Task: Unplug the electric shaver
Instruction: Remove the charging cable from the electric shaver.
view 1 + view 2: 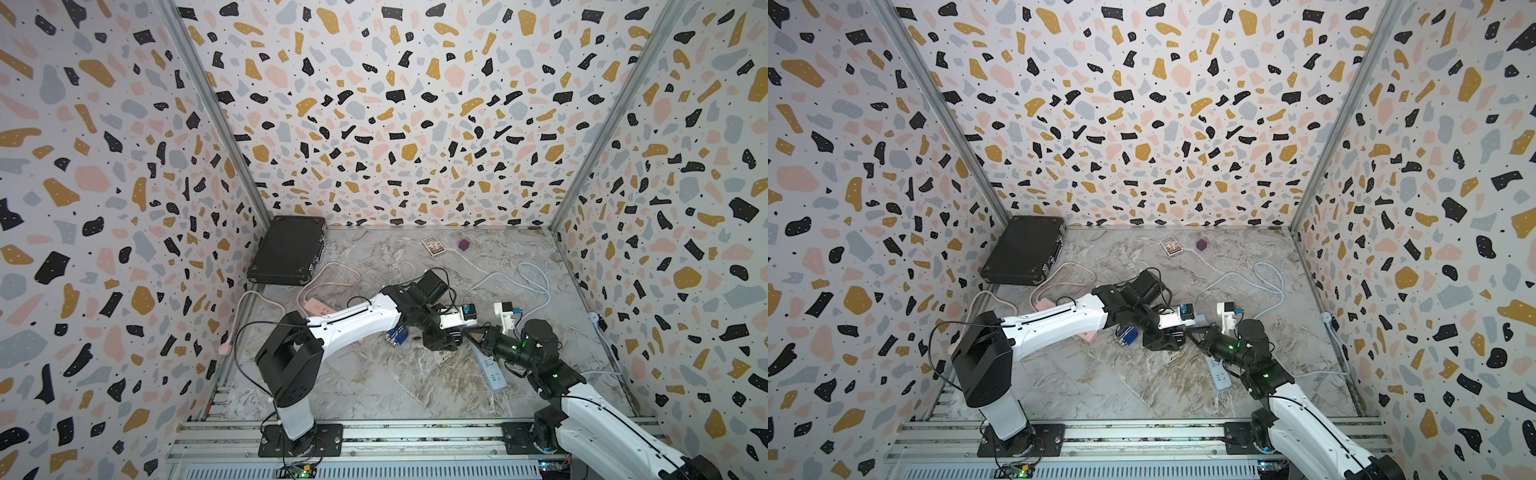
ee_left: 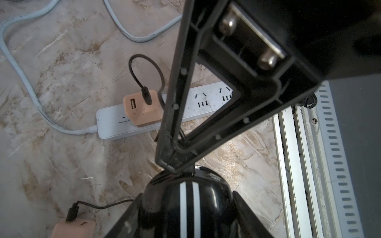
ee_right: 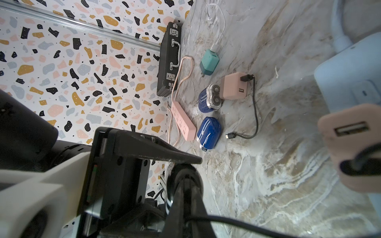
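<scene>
Black electric shaver with two white stripes (image 2: 185, 206) hangs over the marble tabletop (image 2: 61, 164), clasped by the left gripper (image 2: 188, 195). Its long axis follows the fingers, rounded end toward the right gripper (image 2: 173, 162), which is pinched tight on the thin black cable (image 2: 134, 76) there. The left wrist view shows that cable looping into the peach adapter (image 2: 142, 109) on the white power strip (image 2: 111, 125); both top views hide shaver and adapter beneath the arms.

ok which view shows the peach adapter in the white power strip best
Left wrist view: the peach adapter sits sharp and whole in the white power strip. Right wrist view shows it close but blurred; in both top views the arms hide it.
</scene>
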`<state>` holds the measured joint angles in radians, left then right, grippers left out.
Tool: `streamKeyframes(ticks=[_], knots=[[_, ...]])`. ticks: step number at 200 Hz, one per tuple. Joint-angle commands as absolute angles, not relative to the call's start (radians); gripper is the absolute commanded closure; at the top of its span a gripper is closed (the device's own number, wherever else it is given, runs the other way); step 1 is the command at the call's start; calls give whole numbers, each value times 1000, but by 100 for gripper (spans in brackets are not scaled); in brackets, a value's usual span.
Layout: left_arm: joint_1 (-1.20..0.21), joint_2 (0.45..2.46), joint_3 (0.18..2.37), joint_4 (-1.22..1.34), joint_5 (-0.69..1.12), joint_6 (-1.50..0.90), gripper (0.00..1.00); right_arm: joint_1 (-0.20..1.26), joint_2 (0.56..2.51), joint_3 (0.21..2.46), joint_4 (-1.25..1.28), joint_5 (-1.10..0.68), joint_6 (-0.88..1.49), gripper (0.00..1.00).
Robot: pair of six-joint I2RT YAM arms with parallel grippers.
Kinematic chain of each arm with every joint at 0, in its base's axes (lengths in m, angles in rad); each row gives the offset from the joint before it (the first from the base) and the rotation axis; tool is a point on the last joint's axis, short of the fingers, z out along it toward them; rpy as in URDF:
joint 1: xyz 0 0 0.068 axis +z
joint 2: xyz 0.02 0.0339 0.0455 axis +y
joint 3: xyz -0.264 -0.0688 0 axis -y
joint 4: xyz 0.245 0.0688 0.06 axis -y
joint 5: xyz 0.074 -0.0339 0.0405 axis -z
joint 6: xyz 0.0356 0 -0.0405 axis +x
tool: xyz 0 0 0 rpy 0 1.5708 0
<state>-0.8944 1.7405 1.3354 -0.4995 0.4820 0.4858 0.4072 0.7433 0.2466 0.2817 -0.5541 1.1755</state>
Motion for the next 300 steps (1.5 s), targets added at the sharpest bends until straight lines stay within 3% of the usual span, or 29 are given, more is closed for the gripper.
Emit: streamKeyframes(ticks=[1,300], knots=[[-882,1706,1315,-548,463,495,57,381,717,282,233,-508,1140,100],[-875,1687,1264,-546,466,495,60,230,704,350,35,-553,999,100]])
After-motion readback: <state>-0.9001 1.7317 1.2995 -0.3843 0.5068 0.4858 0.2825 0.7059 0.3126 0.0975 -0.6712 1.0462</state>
